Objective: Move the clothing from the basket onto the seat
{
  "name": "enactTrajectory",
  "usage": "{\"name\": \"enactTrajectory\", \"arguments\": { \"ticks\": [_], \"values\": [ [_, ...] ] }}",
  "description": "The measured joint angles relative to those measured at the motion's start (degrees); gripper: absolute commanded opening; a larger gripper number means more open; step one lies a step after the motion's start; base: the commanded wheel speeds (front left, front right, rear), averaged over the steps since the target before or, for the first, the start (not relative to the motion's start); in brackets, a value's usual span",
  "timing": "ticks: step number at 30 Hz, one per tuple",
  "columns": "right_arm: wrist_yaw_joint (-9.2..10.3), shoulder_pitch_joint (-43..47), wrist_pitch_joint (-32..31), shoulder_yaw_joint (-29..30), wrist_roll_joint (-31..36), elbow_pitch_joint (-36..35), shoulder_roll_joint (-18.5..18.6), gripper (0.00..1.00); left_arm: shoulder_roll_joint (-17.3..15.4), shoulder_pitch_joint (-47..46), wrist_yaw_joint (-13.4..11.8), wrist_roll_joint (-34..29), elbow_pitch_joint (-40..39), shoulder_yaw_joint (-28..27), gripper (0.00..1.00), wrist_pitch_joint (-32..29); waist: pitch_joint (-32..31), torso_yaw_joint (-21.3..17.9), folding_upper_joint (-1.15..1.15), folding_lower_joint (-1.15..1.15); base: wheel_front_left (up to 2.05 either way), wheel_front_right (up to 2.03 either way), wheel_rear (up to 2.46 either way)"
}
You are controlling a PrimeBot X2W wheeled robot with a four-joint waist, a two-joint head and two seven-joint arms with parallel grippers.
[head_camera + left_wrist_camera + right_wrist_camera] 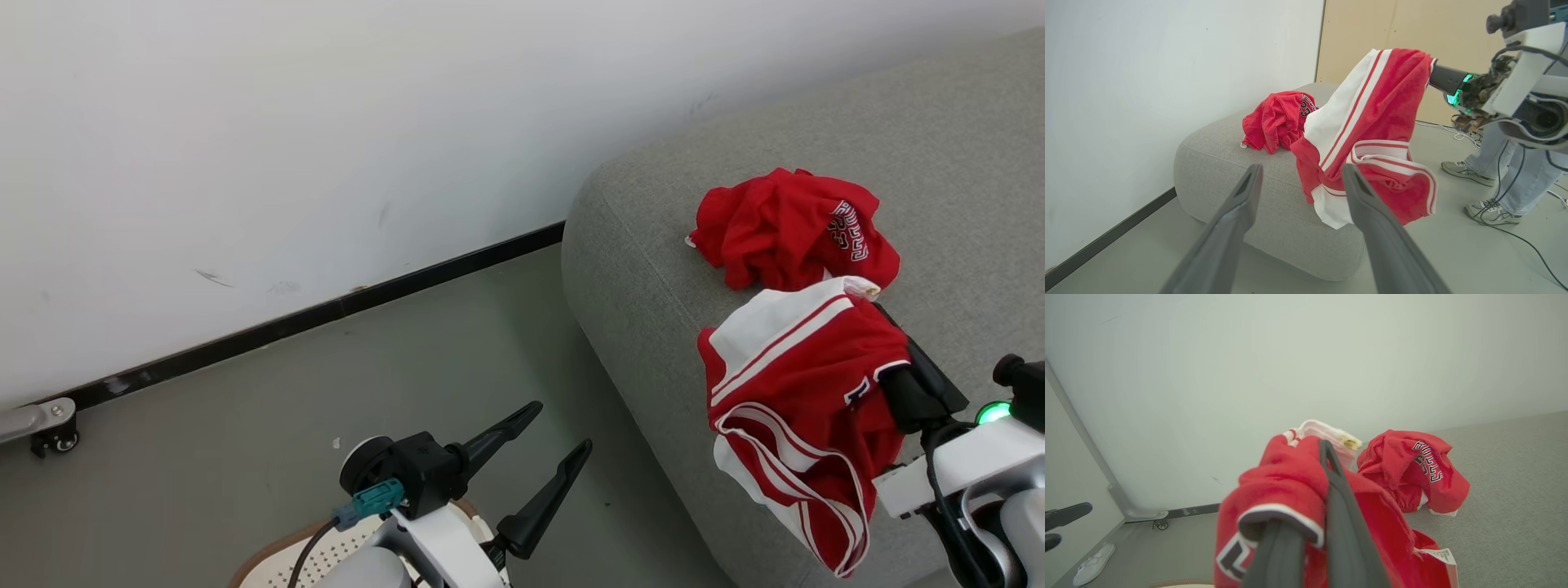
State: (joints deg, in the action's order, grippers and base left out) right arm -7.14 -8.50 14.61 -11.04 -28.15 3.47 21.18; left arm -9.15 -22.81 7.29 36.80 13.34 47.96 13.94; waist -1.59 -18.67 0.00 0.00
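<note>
While the right tool (1325,451) hangs over the seat (653,245), its 2 fingers are pinched together on the striped garment (800,367), a fold wrapped round 1 finger and the rest draped down; the cloth dangles at the seat's near edge, part above the cushion and part past the side, and I cannot tell whether the hem touches the upholstery. Just beyond it the lettered garment (784,229) lies crumpled on the cushion, so by my reckoning 1 piece is delivered and the second is on the point of being set down.

Over on the other side, the left tool (559,426) hovers with its fingers spread apart and nothing between them, above the basket (335,555) down at the floor; how much is left inside, I cannot see.

This fabric looks light, limp and a touch slick; it will sag, swing and slide rather than hold a shape, so a bunched fold or the thicker banded edge seems the safest place to take hold. The risk I would watch: let go too near the edge and the hanging weight could pull the whole piece off onto the floor.
</note>
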Motion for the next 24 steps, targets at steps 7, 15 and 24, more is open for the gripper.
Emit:
{"name": "enactTrajectory", "arguments": {
  "ticks": [7,15,24],
  "values": [
    [0.0,-1.62,0.0,-1.32,0.6,-1.36,0.86,0.0,-0.18,0.04,0.0,-0.01,-0.11,-0.27,1.0,0.02,0.56,-0.77,0.0,0.0,0.0,0.0,0.0],
    [0.0,-7.66,0.01,-1.24,1.26,-2.8,3.94,0.0,-0.23,0.19,-0.01,-0.01,-0.23,-0.23,1.0,0.04,1.17,-0.41,0.0,0.0,0.0,0.0,0.0],
    [-0.01,-13.76,0.01,0.73,2.54,-3.15,8.53,0.0,-0.6,1.03,0.0,-0.03,-0.33,0.02,1.0,0.1,1.98,0.41,0.0,0.0,0.0,0.0,0.0]
  ]
}}
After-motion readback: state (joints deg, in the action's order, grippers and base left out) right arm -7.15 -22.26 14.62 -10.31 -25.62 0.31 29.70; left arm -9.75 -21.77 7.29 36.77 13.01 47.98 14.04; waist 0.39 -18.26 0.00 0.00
